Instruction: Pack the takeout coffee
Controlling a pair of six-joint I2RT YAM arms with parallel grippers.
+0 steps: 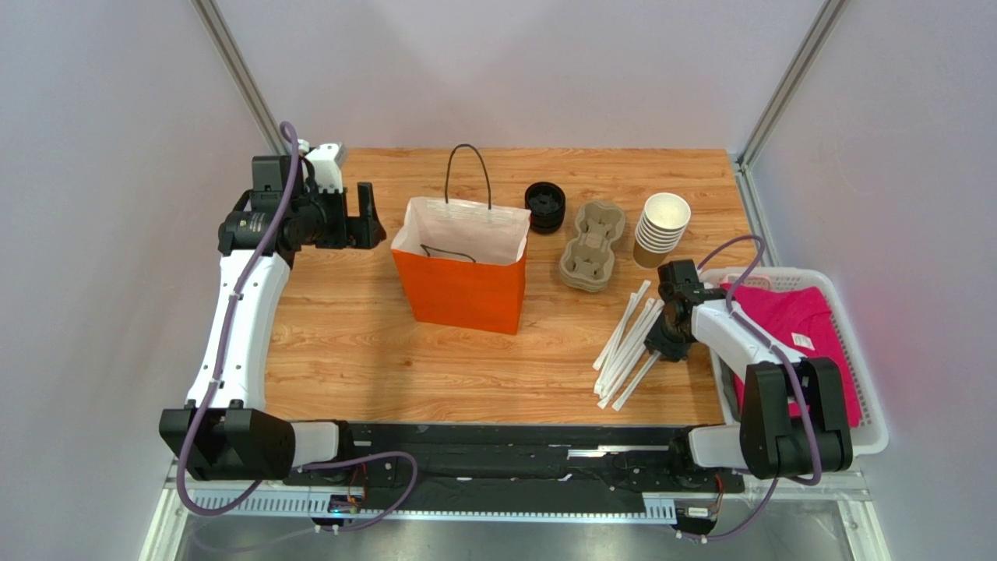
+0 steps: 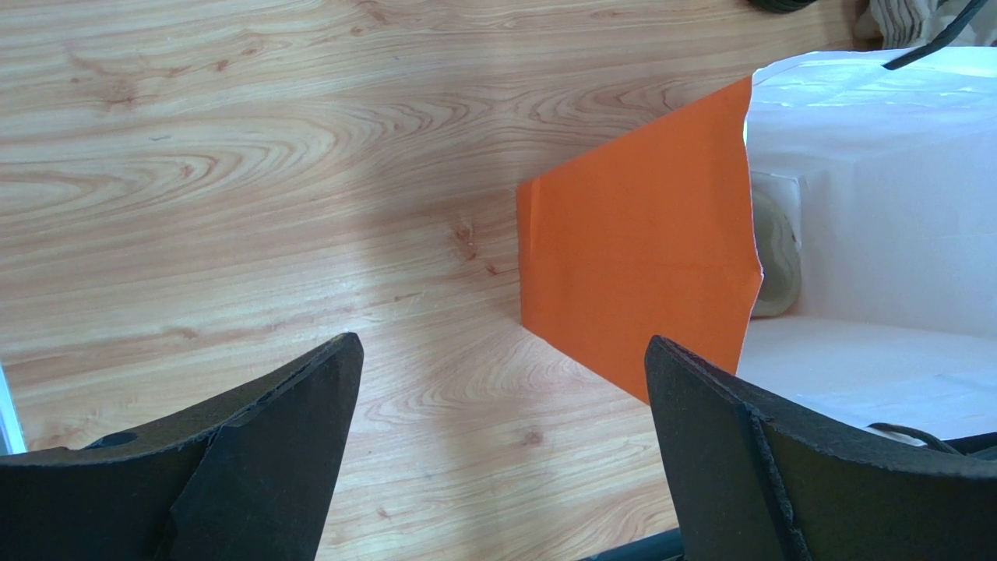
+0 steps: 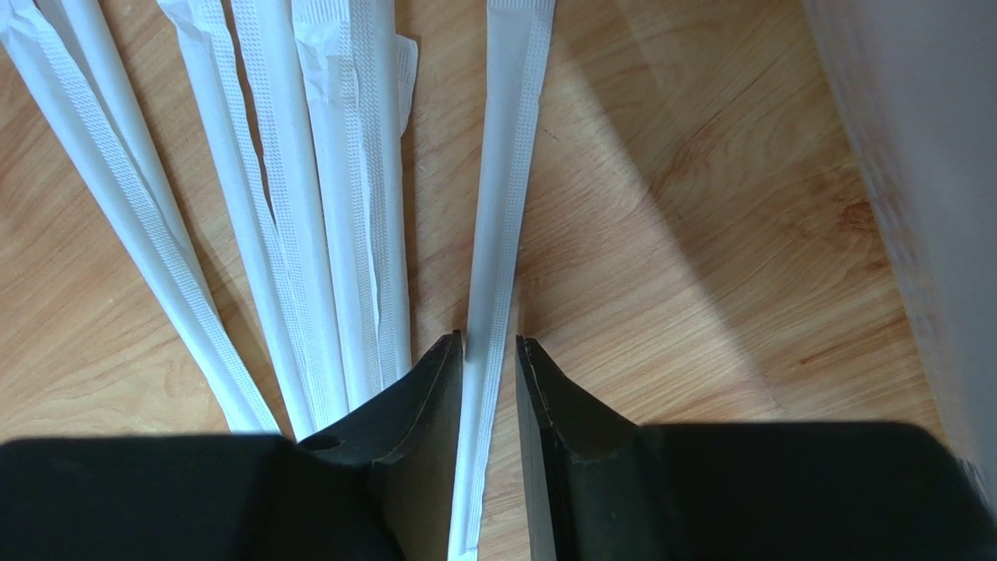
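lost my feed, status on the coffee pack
Left gripper open beside bag. Right gripper part open around one straw. No lidded cup in view; tan shape inside bag, can't tell what. Bag mouth open.

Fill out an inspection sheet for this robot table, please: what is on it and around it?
Surface: light wooden tabletop; no spills seen.
Job's things: lidded coffee cup not seen in the open; the upright orange paper bag holds a pale rounded thing, identity unclear.
Clutter: stack of black plastic lids, grey pulp cup carrier, stack of tan paper cups, fan of white paper-wrapped straws.
Grippers: left gripper open, left of the bag and apart from it; right gripper part open around one wrapped straw lying on the table.
Cables: lilac cable along each arm; no snag seen.
Surroundings: white plastic basket holding pink cloth at right; pale walls.
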